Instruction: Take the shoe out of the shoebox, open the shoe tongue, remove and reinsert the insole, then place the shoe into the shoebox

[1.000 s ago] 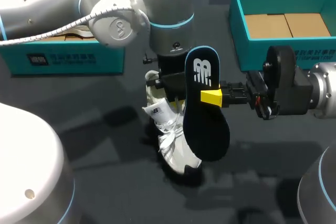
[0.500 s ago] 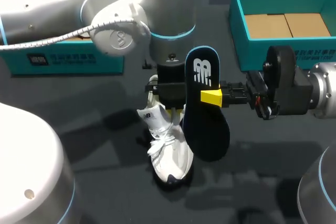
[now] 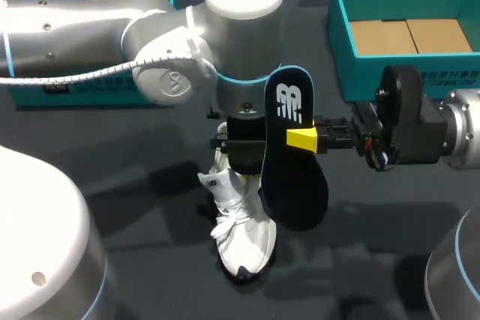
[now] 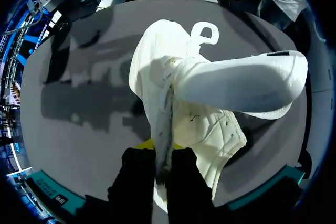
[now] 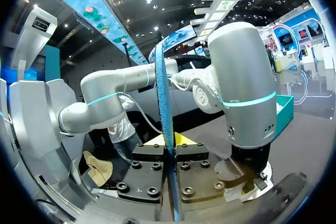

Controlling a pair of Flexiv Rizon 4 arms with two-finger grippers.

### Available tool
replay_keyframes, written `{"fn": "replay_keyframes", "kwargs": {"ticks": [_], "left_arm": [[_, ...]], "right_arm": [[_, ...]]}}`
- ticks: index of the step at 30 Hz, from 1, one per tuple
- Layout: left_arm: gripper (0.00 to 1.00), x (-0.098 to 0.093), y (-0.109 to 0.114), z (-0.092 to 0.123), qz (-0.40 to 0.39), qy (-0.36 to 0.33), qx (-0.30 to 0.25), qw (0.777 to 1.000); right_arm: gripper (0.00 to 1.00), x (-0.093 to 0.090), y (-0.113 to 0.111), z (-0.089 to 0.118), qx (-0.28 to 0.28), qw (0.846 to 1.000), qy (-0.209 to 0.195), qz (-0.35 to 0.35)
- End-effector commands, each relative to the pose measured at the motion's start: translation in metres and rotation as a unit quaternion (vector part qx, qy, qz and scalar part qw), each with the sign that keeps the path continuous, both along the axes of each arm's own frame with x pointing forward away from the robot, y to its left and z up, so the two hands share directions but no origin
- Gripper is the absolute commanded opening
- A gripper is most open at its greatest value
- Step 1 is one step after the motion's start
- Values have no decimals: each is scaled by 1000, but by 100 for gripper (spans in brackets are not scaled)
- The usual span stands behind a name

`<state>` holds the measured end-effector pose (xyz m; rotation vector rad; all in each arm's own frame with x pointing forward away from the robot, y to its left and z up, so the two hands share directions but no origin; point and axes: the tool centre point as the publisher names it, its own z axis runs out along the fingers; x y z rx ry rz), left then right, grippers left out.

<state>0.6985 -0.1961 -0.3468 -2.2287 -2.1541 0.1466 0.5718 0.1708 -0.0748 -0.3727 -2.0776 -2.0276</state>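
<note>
Near the middle of the table [image 3: 142, 219], your left gripper [image 4: 160, 148] pinched the soft white shoe [image 3: 244, 234] by its collar; your right gripper [image 3: 300, 139] clamped the insole [image 3: 294, 181] mid-length, probably light and floppy

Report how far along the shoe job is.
Done: the shoe is out of the shoebox and the insole is removed. In hand: right gripper pinches the insole upright; left gripper clamps the shoe's edge. Left: reinsert the insole, rebox the shoe.
</note>
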Motion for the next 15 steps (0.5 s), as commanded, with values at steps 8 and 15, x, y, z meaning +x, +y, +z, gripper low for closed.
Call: {"fn": "replay_keyframes", "kwargs": {"ticks": [8,15], "left_arm": [[0,-2,-13,-19,-13,-5,-7,1000],[0,0,-19,-29,-14,-11,-15,1000]], "right_arm": [[0,0,2,-1,0,1000,0,0],[0,0,2,-1,0,1000,0,0]]}}
